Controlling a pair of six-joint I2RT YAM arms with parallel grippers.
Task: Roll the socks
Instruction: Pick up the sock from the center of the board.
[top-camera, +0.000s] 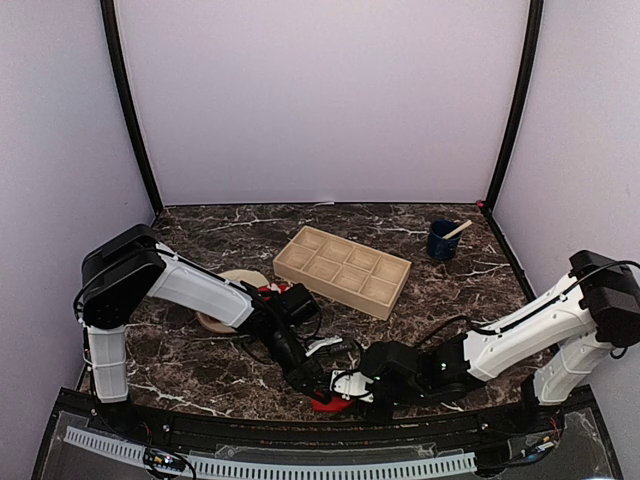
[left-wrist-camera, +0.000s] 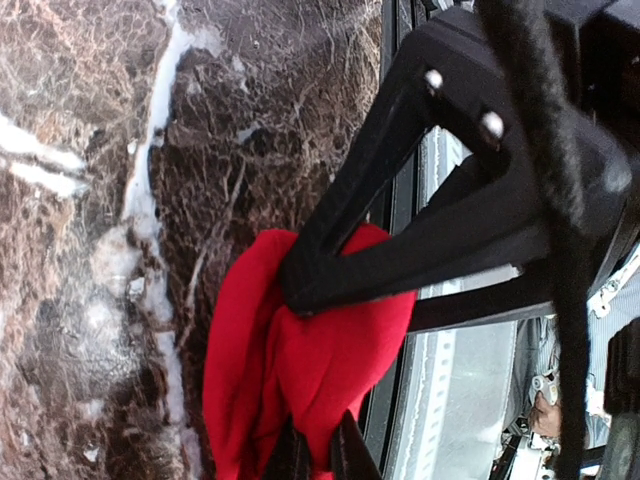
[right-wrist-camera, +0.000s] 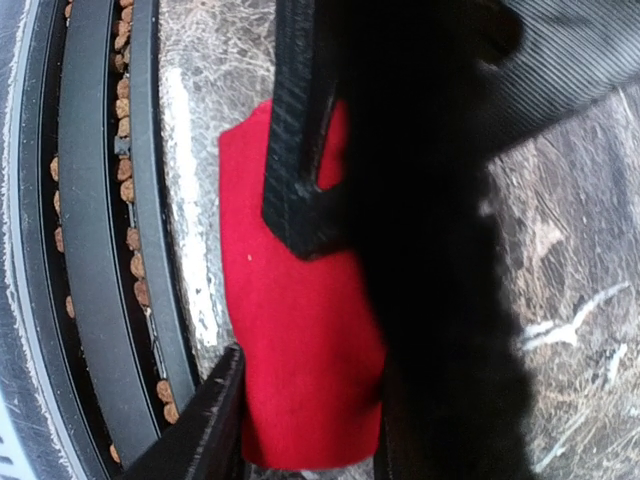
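**One sock bunched at the near edge, the roll not finished**

Both arms meet at the near edge of the surface (top-camera: 200, 365), about midway along it, over a red sock (left-wrist-camera: 300, 370). The left hand (left-wrist-camera: 315, 458) is pinched tight on a fold at one end of it. The right hand (top-camera: 348, 390) has its fingers against the same sock from the other side. Whether they grip it or only press on it, I cannot tell.

The sock looks bunched and folded over, thick in the middle, but it is not a tidy bundle. I judge the rolling to be partway through. A red scrap (top-camera: 268, 289) shows at the rim of the plate (top-camera: 242, 274), left of the middle. It may be the other sock, but it is too small to say. If it is, that one is left to do.

The surface is dark brown marble with white veins. A wooden tray (top-camera: 343, 270) of compartments sits near the middle, and a blue cup (top-camera: 441, 242) with a stick in it stands toward the far right corner. A black rail (right-wrist-camera: 95, 250) runs along the near edge. The walls (top-camera: 320, 100) are plain pale lilac, with black posts (top-camera: 132, 110) in the far corners.
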